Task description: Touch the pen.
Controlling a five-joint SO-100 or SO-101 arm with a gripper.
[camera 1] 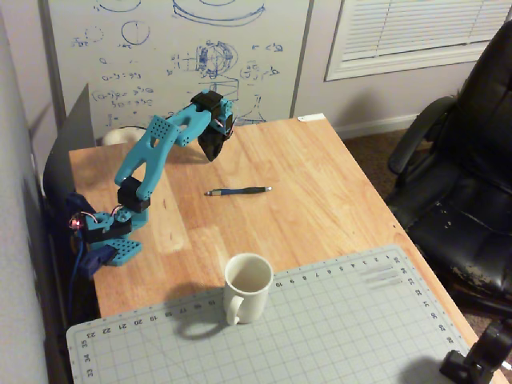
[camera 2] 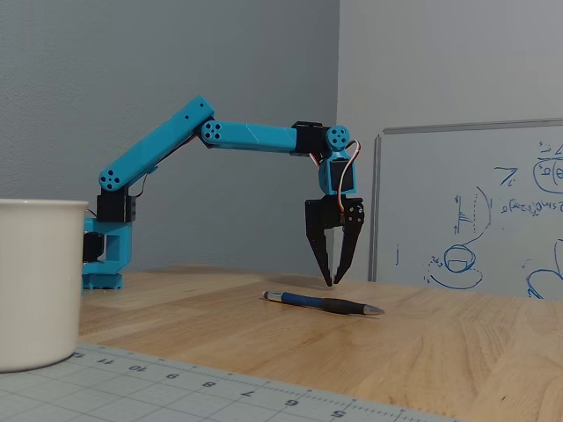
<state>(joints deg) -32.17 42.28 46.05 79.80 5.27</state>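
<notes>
The pen (camera 1: 238,191) lies flat on the wooden table, dark blue with a silvery tip pointing right; in the low side fixed view the pen (camera 2: 322,303) rests just in front of the arm. My gripper (camera 1: 213,156) hangs from the turquoise arm, pointing down, above and behind the pen's left end. Seen from the side, the gripper (camera 2: 332,283) has its black fingertips almost together, a narrow wedge between the fingers higher up, and holds nothing. The tips hover a little above the table, apart from the pen.
A white mug (camera 1: 246,287) stands at the edge of a grey cutting mat (camera 1: 336,328) in front of the pen. The arm's base (camera 1: 108,240) is clamped at the table's left side. A whiteboard (camera 1: 176,56) stands behind, and an office chair (camera 1: 460,184) to the right.
</notes>
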